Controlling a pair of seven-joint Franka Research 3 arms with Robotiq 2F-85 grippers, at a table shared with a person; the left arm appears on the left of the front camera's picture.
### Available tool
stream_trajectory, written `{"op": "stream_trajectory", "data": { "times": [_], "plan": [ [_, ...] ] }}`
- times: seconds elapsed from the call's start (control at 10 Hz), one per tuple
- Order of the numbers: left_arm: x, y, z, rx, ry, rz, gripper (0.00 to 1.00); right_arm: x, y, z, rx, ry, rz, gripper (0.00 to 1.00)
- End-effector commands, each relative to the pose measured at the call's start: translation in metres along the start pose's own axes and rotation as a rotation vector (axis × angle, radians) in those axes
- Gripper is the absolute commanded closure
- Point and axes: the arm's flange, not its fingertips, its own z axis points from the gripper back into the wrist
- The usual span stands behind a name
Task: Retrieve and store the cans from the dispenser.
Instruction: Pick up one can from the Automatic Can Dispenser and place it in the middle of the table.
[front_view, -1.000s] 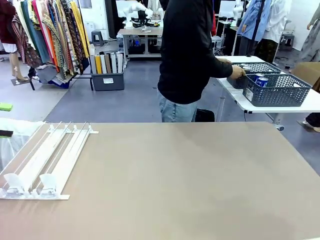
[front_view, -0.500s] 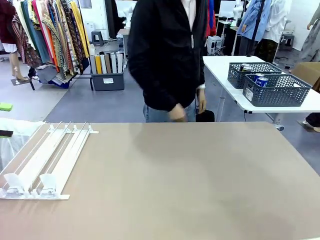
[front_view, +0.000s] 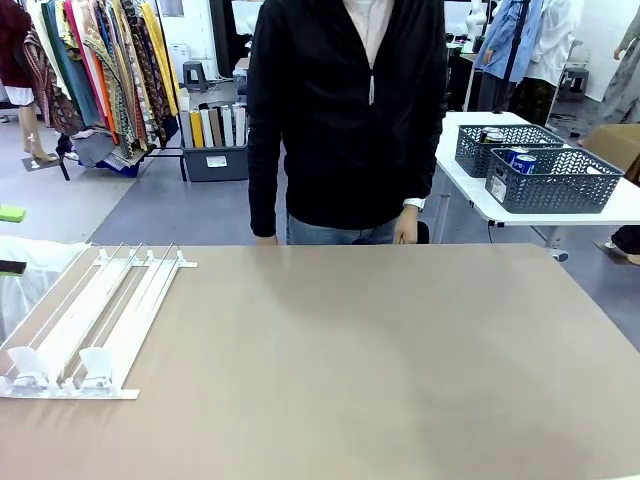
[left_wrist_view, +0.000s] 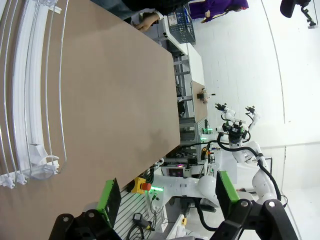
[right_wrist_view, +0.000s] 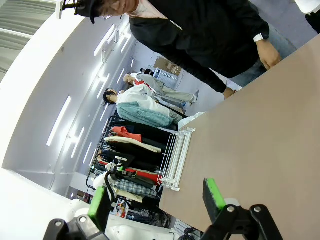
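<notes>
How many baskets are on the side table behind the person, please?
2: the near basket at the side table's front, the far basket behind it. Others may be hidden.

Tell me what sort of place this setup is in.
Probably a robot lab or test space dressed as a shop: clothes racks stand on the far left, a white can dispenser lies on the brown table, and another white robot arm works at a farther bench.

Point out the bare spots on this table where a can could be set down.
Nearly all the brown table is bare: from the white dispenser at the left edge across to the right edge, and up to the far edge where the person stands. Only the dispenser's corner is taken.
</notes>
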Motion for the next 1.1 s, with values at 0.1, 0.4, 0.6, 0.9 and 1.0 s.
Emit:
{"op": "stream_trajectory", "data": {
  "times": [0.1, 0.4, 0.6, 0.9, 1.0],
  "plan": [
    [-0.0022, -0.0015, 0.0017, 0.006, 0.010, 0.004, 0.00, 0.0030, 0.0028, -0.0022, 0.022, -0.020, 0.012, 0.00],
    [-0.0022, -0.0015, 0.0017, 0.006, 0.010, 0.004, 0.00, 0.0030, 0.0028, -0.0022, 0.022, -0.020, 0.012, 0.00],
    [-0.0022, -0.0015, 0.0017, 0.006, 0.010, 0.004, 0.00, 0.0030, 0.0028, -0.0022, 0.022, -0.020, 0.012, 0.00],
    [-0.0022, -0.0015, 0.0017, 0.006, 0.010, 0.004, 0.00, 0.0030, 0.0028, -0.0022, 0.022, -0.020, 0.012, 0.00],
    [-0.0022, -0.0015, 0.0017, 0.006, 0.010, 0.004, 0.00, 0.0030, 0.0028, -0.0022, 0.022, -0.020, 0.012, 0.00]
  ]
}}
